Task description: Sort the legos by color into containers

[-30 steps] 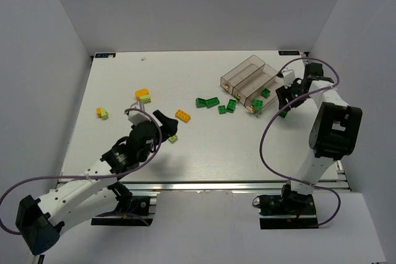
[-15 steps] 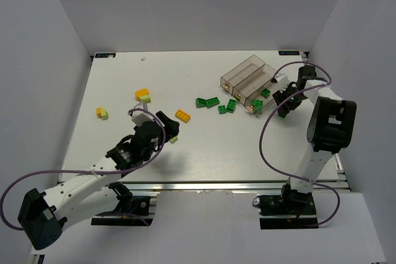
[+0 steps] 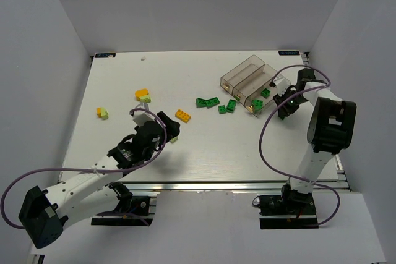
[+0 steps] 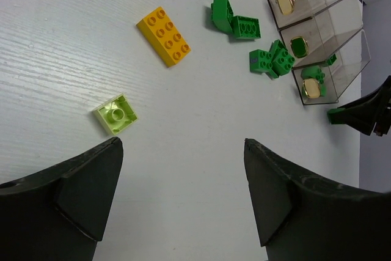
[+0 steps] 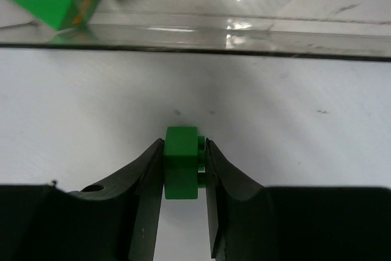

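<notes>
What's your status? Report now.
Left pincer open, empty. Right pincer shut on green brick. Bins ahead, nothing between.

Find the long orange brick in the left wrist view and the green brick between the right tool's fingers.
orange brick (image 4: 163, 36): left wrist, studded top.
green brick (image 5: 181, 151): right wrist, upper face.

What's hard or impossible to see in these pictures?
Top view: the left tool largely covers the pale lime brick.
Top view: the dark green brick in the right tool is too small to see.
Right wrist view: the frame's top edge cuts off the bins.
</notes>
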Robot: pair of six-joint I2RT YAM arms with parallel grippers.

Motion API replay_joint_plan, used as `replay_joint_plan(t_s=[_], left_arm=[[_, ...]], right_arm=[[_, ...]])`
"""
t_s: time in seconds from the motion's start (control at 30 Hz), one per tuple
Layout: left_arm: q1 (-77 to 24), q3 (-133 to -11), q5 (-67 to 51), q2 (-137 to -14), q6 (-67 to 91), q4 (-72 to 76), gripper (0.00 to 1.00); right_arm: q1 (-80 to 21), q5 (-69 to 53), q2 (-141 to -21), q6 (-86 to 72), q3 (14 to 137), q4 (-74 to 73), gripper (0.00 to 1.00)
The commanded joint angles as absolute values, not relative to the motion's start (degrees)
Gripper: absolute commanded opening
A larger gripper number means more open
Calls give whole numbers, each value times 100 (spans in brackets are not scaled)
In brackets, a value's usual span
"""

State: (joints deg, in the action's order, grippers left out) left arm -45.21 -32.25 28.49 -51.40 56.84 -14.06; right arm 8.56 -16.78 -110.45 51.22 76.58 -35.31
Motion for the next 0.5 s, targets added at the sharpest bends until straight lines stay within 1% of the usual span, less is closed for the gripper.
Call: replay_joint_plan(t_s=[0.0,0.13,0.2,0.27,0.37,0.4,0.43,0.47], left_arm=[[-4509,-3340,2821,-5142,5625,-1275,90],[-4509,-3340,2795,-5185,5599,-1222,90],[-4509,-3357,2760,-5247,5555,-1178,90],[-4509,-3375,2699,-5326,5502,-1117,90],[-4500,-3340,2549,-5335,5467,-1011,90],[-4509,-3314,2531,-5318,5475,-993,90],[-4500,-3313,2523,-5309,5484,-993,90],[-4500,-3305,2514,-5309,5484,-993,90]], right_arm=[[861,-2266,-10399,5335,7567,-3814,10],[861,-2820,-10108,5247,7752,-4253,5],[861,-3328,-9950,4889,7953,-4351,2],[853,-3838,-9923,3925,8172,-3966,0],[774,-4061,-10484,2596,8823,-3211,0],[713,-3956,-10520,2358,8833,-2895,1],[642,-3851,-10590,2225,8850,-2692,4],[572,-3754,-10721,2250,8885,-2655,13]])
